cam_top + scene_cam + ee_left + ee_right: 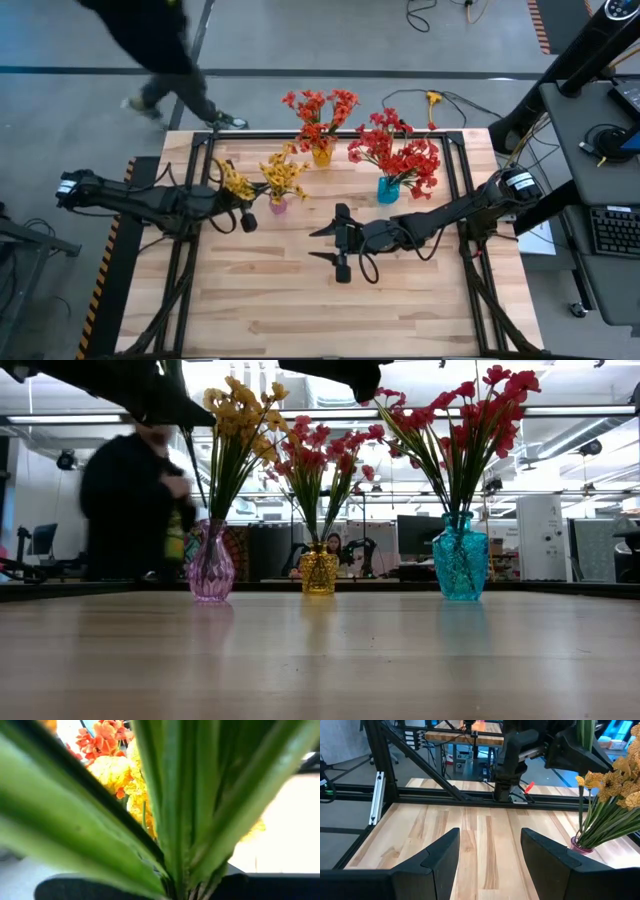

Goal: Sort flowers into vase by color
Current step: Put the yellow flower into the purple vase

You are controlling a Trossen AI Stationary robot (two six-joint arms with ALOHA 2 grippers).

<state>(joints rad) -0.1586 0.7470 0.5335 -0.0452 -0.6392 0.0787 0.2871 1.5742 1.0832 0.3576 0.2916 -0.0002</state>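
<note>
The wooden bench (300, 300) carries three vases in a row. The red flowers (400, 150) stand in the blue vase (460, 560), the orange-red flowers (320, 112) in the amber vase (319, 572), the yellow flowers (285, 172) in the pink vase (211, 568). The left tool (238, 192) is closed on a yellow spray (236, 181) beside the pink vase. The right tool (335, 247) is half open and empty, over the bench middle.

Probably an open-plan lab: monitors (415, 538), ceiling strip lights (330, 412), framed workbench (330, 290).
</note>
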